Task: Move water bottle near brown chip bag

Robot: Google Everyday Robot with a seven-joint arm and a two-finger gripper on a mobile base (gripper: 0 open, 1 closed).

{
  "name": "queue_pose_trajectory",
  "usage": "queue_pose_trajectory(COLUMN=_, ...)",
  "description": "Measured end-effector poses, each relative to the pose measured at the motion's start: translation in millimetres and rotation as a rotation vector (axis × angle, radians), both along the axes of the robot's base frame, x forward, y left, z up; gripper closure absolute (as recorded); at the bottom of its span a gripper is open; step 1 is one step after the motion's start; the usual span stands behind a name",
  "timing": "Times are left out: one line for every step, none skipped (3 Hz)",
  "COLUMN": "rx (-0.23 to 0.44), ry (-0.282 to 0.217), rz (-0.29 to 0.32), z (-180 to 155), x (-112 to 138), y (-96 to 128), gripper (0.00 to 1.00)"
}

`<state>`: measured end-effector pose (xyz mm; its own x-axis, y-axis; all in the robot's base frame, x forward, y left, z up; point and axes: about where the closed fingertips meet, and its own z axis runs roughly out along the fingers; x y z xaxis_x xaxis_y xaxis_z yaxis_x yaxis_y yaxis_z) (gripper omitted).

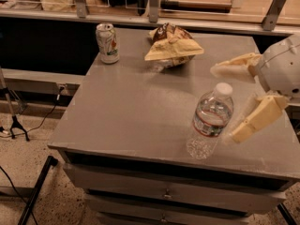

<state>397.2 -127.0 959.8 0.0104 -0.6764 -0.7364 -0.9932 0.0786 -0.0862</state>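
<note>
The water bottle (209, 121), clear ribbed plastic with a white cap and a red-banded label, stands upright near the front right of the grey table (126, 107). The brown chip bag (171, 47), dark brown with a tan front, lies at the back middle of the table. My gripper (226, 104) comes in from the right, open. One cream finger (234, 67) reaches out behind the bottle's cap. The other cream finger (255, 119) lies just right of the bottle's body. Neither finger visibly touches the bottle.
A white-green soda can (107, 43) stands at the back left of the table. A shelf rail with metal brackets (154, 3) runs behind the table. Drawers (164, 193) sit under the tabletop. Black stand legs and cables (28, 172) lie on the floor at the left.
</note>
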Motion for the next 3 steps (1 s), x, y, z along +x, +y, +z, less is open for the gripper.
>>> queue_pose_trajectory(rx=-0.002, ry=-0.004, rz=0.001, z=1.4, x=-0.6, y=1.7, gripper=0.39)
queue_pose_trajectory(rx=-0.003, ry=-0.008, rz=0.002, z=2.7, x=-1.2, y=3.4, gripper=0.62)
queue_pose_trajectory(rx=-0.005, ry=-0.012, rz=0.004, z=4.0, x=-1.8, y=5.1, gripper=0.85)
